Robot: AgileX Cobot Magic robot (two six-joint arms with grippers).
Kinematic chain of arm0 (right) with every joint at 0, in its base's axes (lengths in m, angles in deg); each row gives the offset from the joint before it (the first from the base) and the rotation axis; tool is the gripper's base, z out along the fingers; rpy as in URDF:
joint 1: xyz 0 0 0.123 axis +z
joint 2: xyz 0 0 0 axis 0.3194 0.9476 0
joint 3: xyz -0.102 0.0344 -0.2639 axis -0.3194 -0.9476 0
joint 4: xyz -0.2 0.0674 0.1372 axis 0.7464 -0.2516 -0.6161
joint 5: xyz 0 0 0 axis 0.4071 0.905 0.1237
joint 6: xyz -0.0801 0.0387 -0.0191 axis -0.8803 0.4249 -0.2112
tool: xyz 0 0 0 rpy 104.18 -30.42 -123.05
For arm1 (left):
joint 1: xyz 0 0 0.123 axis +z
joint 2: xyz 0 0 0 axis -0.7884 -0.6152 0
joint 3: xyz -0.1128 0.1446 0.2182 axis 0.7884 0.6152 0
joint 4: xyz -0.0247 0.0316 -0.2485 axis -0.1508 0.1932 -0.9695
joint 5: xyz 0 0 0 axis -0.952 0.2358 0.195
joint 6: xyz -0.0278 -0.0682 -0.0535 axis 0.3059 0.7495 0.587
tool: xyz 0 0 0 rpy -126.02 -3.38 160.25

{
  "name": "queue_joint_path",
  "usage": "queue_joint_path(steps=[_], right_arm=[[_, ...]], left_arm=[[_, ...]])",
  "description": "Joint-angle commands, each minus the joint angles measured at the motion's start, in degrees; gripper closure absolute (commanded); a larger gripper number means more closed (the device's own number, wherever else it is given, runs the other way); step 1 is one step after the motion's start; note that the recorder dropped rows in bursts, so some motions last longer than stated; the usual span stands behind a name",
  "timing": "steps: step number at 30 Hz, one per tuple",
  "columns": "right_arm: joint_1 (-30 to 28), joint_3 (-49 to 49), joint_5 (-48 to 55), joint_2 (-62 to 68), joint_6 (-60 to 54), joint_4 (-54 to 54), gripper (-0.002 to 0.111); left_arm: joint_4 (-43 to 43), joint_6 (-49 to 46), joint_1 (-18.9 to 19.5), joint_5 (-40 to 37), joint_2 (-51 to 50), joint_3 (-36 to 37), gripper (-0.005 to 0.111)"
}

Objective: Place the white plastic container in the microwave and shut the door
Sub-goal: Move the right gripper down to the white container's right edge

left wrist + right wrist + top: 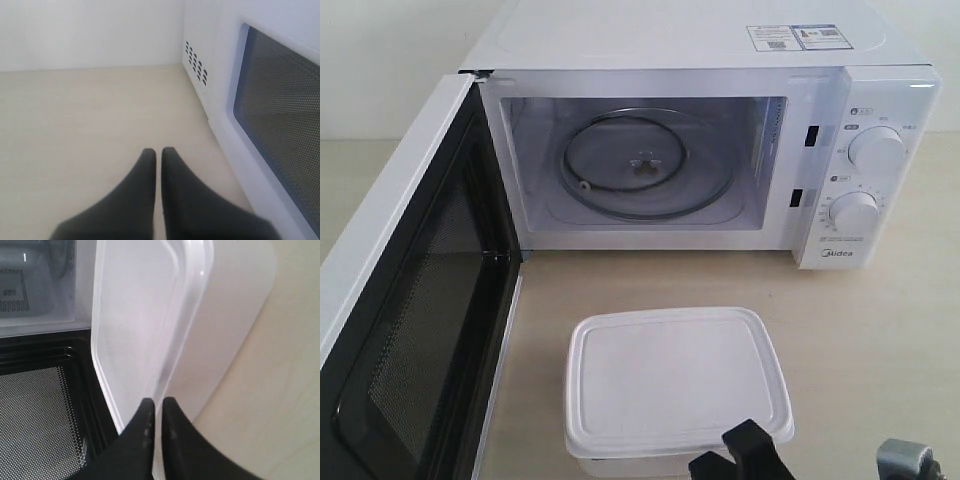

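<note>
The white plastic container (670, 380) rests lid-on on the table in front of the microwave (720, 40). The door (410, 330) is swung wide open to the left, and the glass turntable (645, 165) inside is bare. My right gripper (730, 455) is at the container's near right corner. In the right wrist view the right gripper (158, 402) is shut, with the rim of the container's (150, 330) lid running between its tips. My left gripper (158, 151) is shut and empty above the table, beside the outer face of the door (280, 115).
Two round dials (877, 150) sit on the microwave's right panel. The beige tabletop (880, 340) extends to the right of the container. A vent grille (197, 62) shows on the microwave's side wall. The open door stands along the container's left.
</note>
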Motion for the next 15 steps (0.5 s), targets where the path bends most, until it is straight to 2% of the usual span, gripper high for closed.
queue_joint_path(steps=[1, 5, 6, 10, 13, 15], right_arm=[[0.1, 0.0, 0.1, -0.1, -0.4, -0.4, 0.082], [0.1, 0.0, 0.7, -0.1, 0.6, -2.3, 0.048], [0.1, 0.2, 0.6, -0.1, 0.7, -3.0, 0.043], [-0.7, 0.5, 1.0, -0.1, 0.8, -5.2, 0.047], [-3.4, 0.5, 1.4, -0.1, 3.1, -0.5, 0.053], [-5.4, 0.9, 1.4, -0.1, 4.1, 3.7, 0.054]], left_arm=[[-0.4, 0.7, 0.2, -0.1, 0.2, 0.2, 0.102], [-0.4, 0.7, 0.2, -0.1, 0.2, 0.2, 0.102], [-0.4, 0.7, 0.2, -0.1, 0.2, 0.2, 0.102], [-0.4, 0.7, 0.2, -0.1, 0.2, 0.2, 0.102], [-0.4, 0.7, 0.2, -0.1, 0.2, 0.2, 0.102], [-0.4, 0.7, 0.2, -0.1, 0.2, 0.2, 0.102]])
